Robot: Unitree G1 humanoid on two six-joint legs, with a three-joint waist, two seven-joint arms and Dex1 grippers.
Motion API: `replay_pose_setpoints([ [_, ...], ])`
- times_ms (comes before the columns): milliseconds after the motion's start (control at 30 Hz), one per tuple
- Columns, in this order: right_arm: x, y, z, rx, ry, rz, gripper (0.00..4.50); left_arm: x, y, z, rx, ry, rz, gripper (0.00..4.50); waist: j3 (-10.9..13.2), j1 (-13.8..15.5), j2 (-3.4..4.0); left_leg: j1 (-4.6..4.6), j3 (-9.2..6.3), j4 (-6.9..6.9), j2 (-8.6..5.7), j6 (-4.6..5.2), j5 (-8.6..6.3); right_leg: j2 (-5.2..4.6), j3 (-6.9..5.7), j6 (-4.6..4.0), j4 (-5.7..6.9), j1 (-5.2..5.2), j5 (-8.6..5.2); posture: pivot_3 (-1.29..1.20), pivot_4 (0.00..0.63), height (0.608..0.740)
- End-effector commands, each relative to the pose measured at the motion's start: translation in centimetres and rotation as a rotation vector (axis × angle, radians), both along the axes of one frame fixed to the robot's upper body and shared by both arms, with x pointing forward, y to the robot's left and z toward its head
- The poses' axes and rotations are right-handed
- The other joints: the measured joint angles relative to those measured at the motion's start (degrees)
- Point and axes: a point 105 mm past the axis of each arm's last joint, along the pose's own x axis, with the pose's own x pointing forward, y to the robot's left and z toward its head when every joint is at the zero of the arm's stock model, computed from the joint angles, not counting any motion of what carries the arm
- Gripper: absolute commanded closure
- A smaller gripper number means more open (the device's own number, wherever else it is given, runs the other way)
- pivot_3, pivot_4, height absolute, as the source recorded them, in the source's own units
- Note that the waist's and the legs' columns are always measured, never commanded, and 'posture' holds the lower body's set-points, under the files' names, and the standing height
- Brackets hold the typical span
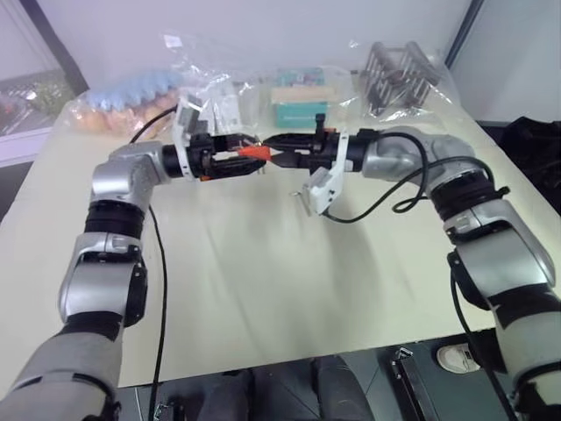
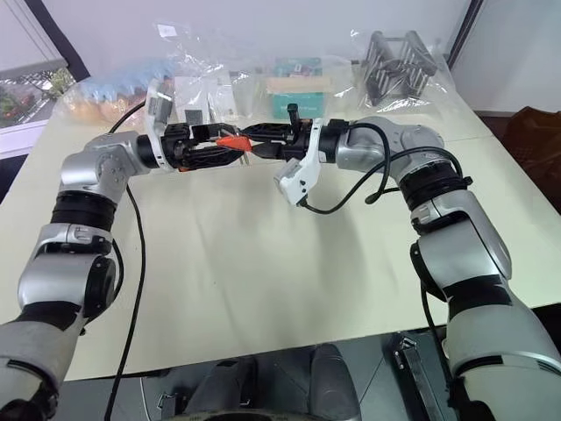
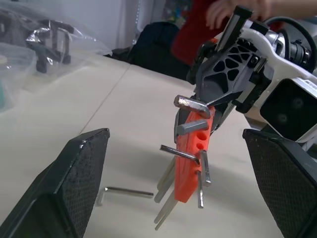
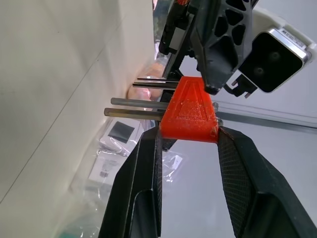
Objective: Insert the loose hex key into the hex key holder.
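Observation:
The hex key holder [image 3: 190,163] is a red-orange block with several metal keys sticking out of it, held up in the air above the table. My right gripper [image 4: 188,134] is shut on it, a pad pressing each side. It reaches in from the right [image 1: 273,151]. My left gripper [image 3: 176,134] comes in from the left, facing the right one. It is open, and the holder [image 1: 254,152] stands between its wide fingers, apart from both pads. The loose hex key [image 3: 126,192] lies flat on the table below the holder, with neither gripper on it.
Clear plastic bags [image 1: 219,96] with boxes line the back of the cream table [image 1: 263,289], among them a teal box [image 1: 301,112] and a black metal rack [image 1: 399,74]. Cables hang from both arms. A person's hand [image 3: 223,10] shows beyond the table.

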Motion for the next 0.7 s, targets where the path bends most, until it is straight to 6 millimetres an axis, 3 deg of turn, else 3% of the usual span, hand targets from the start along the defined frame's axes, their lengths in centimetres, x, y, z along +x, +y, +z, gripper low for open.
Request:
replay_pose_setpoints([
  [33, -0.6, 0.2, 1.7, 0.052, -0.032, 0.022, 3.49, -0.1, -0.4, 1.0, 0.009, -0.059, -0.025, 0.50, 0.0, 0.0, 0.00, 0.00, 0.00, 0.00, 0.00, 0.00, 0.00, 0.00, 0.00, 0.00, 0.00, 0.00, 0.00, 0.00, 0.150, 0.740],
  [67, -0.6, 0.2, 1.6, 0.053, -0.029, 0.023, 3.49, -0.1, -0.5, 1.1, 0.007, -0.060, -0.027, 0.78, 0.0, 0.0, 0.00, 0.00, 0.00, 0.01, 0.00, 0.00, 0.00, 0.00, 0.00, 0.00, 0.00, 0.00, 0.00, 0.00, 0.150, 0.740],
  [300, -0.8, 0.5, 1.2, 0.057, -0.005, 0.028, 3.49, 0.0, -1.2, 1.4, -0.023, -0.065, -0.038, 4.29, 0.0, 0.1, -0.01, -0.01, 0.00, 0.04, -0.01, 0.00, 0.00, -0.01, 0.00, 0.00, 0.00, 0.01, 0.00, 0.00, 0.150, 0.740],
  [333, -0.9, 0.5, 1.2, 0.056, -0.001, 0.028, 3.49, 0.0, -1.2, 1.4, -0.025, -0.067, -0.037, 4.47, 0.0, 0.1, 0.00, -0.01, 0.00, 0.04, -0.01, 0.00, 0.00, -0.01, 0.00, 0.00, 0.00, 0.01, 0.00, 0.00, 0.150, 0.740],
  [700, -0.7, 0.4, 0.4, 0.047, 0.040, 0.011, 3.49, 0.2, -1.5, 1.1, -0.043, -0.071, -0.013, 4.47, 0.0, 0.1, -0.01, -0.01, 0.00, 0.05, -0.01, 0.00, 0.00, -0.01, 0.00, 0.00, 0.01, 0.01, 0.00, 0.00, 0.150, 0.740],
])
